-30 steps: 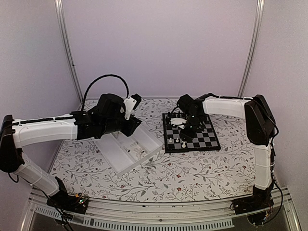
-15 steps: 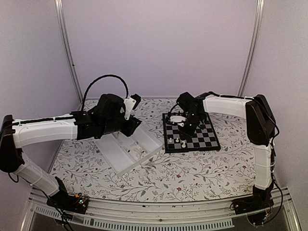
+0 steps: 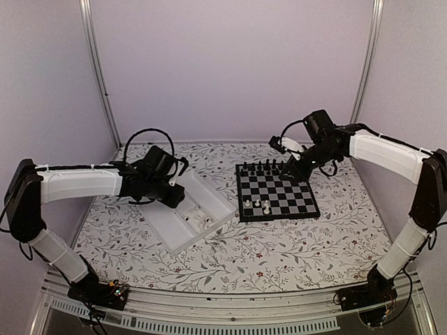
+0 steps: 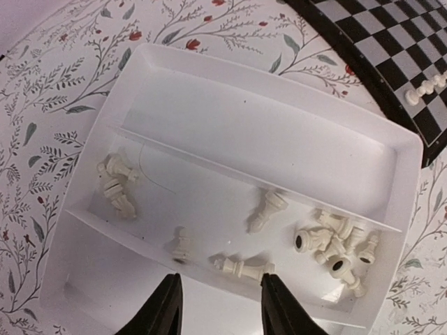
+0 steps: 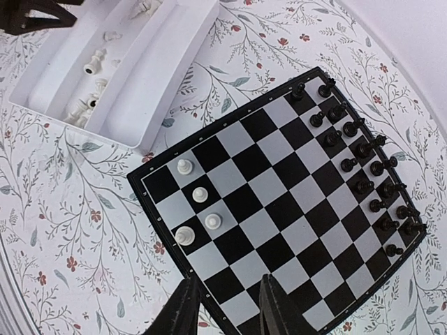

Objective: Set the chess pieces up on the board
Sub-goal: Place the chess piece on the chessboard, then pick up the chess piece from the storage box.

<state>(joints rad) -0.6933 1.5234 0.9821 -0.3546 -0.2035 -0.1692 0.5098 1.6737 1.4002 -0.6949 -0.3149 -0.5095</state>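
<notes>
**White side barely begun, most pieces lying in the tray**

Four white chess pieces [image 5: 200, 194] are standing near one corner of the board [image 5: 279, 209], facing the black pieces [image 5: 377, 167] lining the opposite edge. More white pieces [image 4: 335, 244] are lying in the tray's [image 4: 279, 132] middle compartment. The left gripper [image 4: 220, 296] is hovering over them, jaws partly apart and empty, probably lining up a pick. The right gripper [image 5: 227, 300] is hanging above the board, jaws apart, holding nothing.

Robot lab cell: bare lilac walls [image 3: 230, 70], aluminium frame posts [image 3: 98, 70], arms [image 3: 77, 183] bolted to table [image 3: 279, 258].
</notes>
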